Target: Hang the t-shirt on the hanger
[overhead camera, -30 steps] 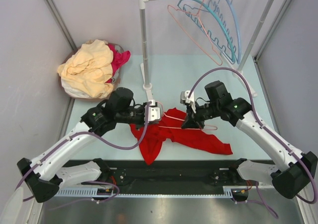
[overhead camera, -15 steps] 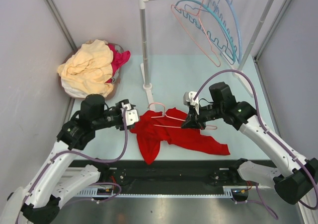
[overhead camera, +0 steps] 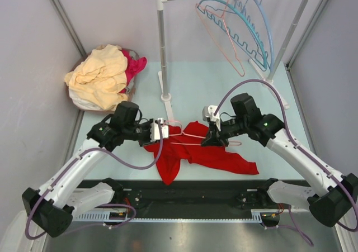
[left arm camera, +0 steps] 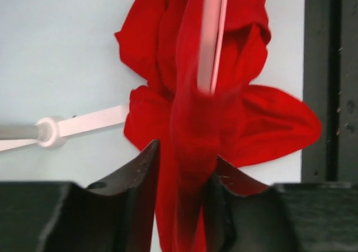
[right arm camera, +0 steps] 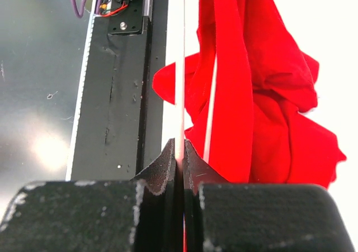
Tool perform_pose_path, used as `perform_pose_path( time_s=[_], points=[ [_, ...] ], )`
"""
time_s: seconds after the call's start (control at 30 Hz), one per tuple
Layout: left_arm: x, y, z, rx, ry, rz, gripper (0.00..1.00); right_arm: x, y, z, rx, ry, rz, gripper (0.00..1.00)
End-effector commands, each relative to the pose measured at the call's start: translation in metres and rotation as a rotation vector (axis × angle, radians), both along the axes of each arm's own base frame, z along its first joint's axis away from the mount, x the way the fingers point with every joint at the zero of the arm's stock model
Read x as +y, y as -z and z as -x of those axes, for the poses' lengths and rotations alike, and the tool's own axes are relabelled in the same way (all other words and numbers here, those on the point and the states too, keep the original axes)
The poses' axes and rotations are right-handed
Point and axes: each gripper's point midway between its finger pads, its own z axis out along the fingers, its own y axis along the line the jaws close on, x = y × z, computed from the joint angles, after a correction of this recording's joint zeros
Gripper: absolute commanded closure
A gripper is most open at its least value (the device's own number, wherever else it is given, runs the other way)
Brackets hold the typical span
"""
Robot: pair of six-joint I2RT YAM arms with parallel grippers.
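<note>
1. Locate t-shirt (overhead camera: 215, 157) at lower centre of top view, crumpled on table (overhead camera: 190, 84), spread from centre toward lower right, with one lobe pointing down toward black base rail (overhead camera: 190, 199).
2. Locate hanger (overhead camera: 190, 131) held up across upper edge of t-shirt, touching the cloth, with hook pointing to upper left.
3. Find left gripper (overhead camera: 166, 131) left of centre in top view, at hook end of hanger and at left edge of t-shirt.
4. In left wrist view, check left gripper (left arm camera: 184, 176) at bottom centre: jaws partly apart, with a raised fold of t-shirt (left arm camera: 190, 112) filling the gap and touching both fingers (left arm camera: 146, 174). Clamped or only enclosed: cannot tell.
5. In same view, note hanger (left arm camera: 211, 39) at top centre, running down into the fold. Note white rack foot (left arm camera: 84, 123) at middle left, lying on table beside the cloth.
6. Find right gripper (overhead camera: 208, 137) right of centre in top view, at right part of hanger.
7. In right wrist view, check right gripper (right arm camera: 180, 151) at bottom centre: jaws pinched narrow on thin hanger (right arm camera: 180, 67) wire. Note t-shirt (right arm camera: 251, 95) filling right half of that view.
8. Note rack (overhead camera: 160, 39) at upper centre of top view, post upright. Note blue hangers (overhead camera: 241, 42) and second pink hanger (overhead camera: 221, 44) hanging from its bar at upper right.
9. Note yellow garment (overhead camera: 100, 76) heaped at upper left, with pink garment (overhead camera: 136, 65) touching its right side.
</note>
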Motion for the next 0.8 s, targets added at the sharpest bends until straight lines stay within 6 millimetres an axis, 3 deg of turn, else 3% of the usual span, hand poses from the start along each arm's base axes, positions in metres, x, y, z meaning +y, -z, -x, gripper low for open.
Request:
perform_pose_path(
  time_s=[0.0, 0.17, 0.27, 0.3, 0.37, 0.4, 0.47, 0.5, 0.67, 0.77],
  points=[
    [-0.044, -0.042, 0.009, -0.019, 0.11, 0.166, 0.67, 0.024, -0.026, -0.009, -0.111, -0.063, -0.086, 1.0],
    [-0.07, -0.059, 0.028, 0.012, 0.148, 0.246, 0.89, 0.041, -0.037, -0.027, -0.123, -0.046, -0.117, 1.0],
    [-0.074, -0.067, 0.025, 0.049, 0.1, 0.287, 0.98, 0.048, -0.047, -0.043, -0.146, 0.007, -0.136, 1.0],
    [-0.076, -0.071, 0.02, 0.041, 0.076, 0.308, 1.0, 0.047, -0.049, -0.051, -0.141, 0.042, -0.137, 0.94],
    [-0.074, -0.073, 0.007, 0.064, -0.036, 0.341, 1.0, 0.041, -0.054, -0.069, -0.081, 0.167, -0.137, 0.79],
    [-0.072, -0.075, 0.001, 0.068, -0.079, 0.36, 1.0, 0.031, -0.056, -0.084, -0.06, 0.25, -0.137, 0.56],
    [-0.063, -0.073, -0.015, 0.11, -0.208, 0.402, 1.0, 0.013, -0.058, -0.103, -0.015, 0.405, -0.142, 0.26],
    [-0.058, -0.072, -0.025, 0.105, -0.275, 0.41, 1.0, -0.005, -0.06, -0.113, 0.031, 0.508, -0.153, 0.01],
    [-0.041, -0.073, -0.048, 0.136, -0.471, 0.477, 1.0, -0.057, -0.056, -0.123, 0.072, 0.794, -0.123, 0.01],
    [-0.037, -0.071, -0.057, 0.154, -0.547, 0.483, 1.0, -0.064, -0.043, -0.11, 0.098, 0.874, -0.085, 0.04]
  ],
)
